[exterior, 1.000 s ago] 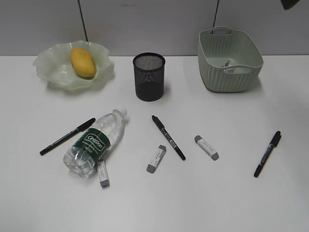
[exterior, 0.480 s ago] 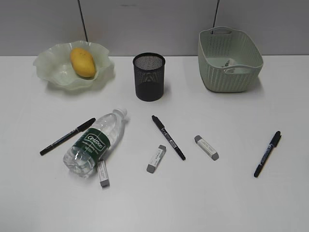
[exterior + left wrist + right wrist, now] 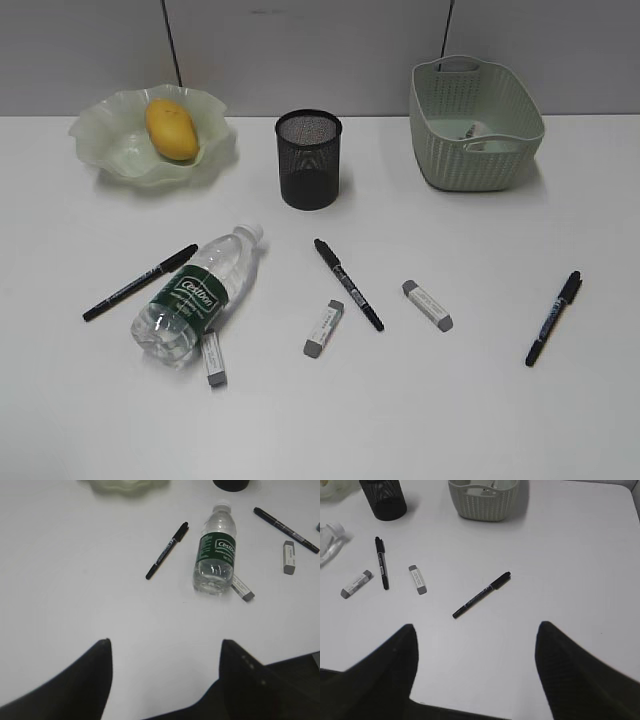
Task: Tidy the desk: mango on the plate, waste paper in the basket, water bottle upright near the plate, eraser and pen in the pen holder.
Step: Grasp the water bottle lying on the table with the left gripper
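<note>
The mango sits in the plate and a scrap of waste paper lies in the basket, so we judge those two steps done. What remains: the water bottle, three pens and three erasers.

The bottle lies on its side, cap away from the left pincer, well ahead of it and slightly to the right. One eraser is partly tucked under the bottle's base, so we expect lifting the bottle to free it. A pen lies ahead, just left of the bottle. The left pincer stands apart and empty, above bare desk.

The right pincer is likewise apart, holding nothing. A pen lies alone just ahead of it, with clear desk on all sides; we judge it the easiest pick. Farther ahead to the left: an eraser, another pen, another eraser. The pen holder stands far ahead-left, the basket far ahead.

Room: pieces are well apart except at the bottle. The desk's right edge shows far to the right.
</note>
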`<state>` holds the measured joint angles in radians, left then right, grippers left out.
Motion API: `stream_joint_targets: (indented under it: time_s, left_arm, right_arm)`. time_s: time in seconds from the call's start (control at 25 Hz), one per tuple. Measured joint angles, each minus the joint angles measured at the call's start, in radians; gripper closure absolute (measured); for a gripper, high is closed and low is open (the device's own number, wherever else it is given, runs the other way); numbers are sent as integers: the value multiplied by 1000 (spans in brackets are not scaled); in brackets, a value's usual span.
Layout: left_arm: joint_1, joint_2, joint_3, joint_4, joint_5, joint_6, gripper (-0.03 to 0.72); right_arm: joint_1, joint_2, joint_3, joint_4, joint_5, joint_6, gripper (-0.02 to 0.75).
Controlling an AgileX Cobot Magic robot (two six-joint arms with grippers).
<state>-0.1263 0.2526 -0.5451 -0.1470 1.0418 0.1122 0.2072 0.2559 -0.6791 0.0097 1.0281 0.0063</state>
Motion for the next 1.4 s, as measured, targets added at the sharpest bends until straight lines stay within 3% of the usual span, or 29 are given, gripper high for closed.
stream_joint_targets:
  time_s: [0.32,0.72,0.92,1.16,1.4]
  left_arm:
    - [0,0,0,0,-1,0,180]
    - [0,42,-19,-13,-30,0,180]
    - [0,199,-60,-21,-91,25,180]
    - [-7,440,-106,-136,-195,98,121]
    - [-53,750,-251,-155,-200,105,115]
  right_arm:
    - [0,-128,31,-2,130,1,162]
    - [0,-129,140,2,110,1,162]
    - [0,-130,143,-10,89,1,162]
    - [0,-132,143,-10,86,1,162]
    - [0,-132,143,-10,85,1,162]
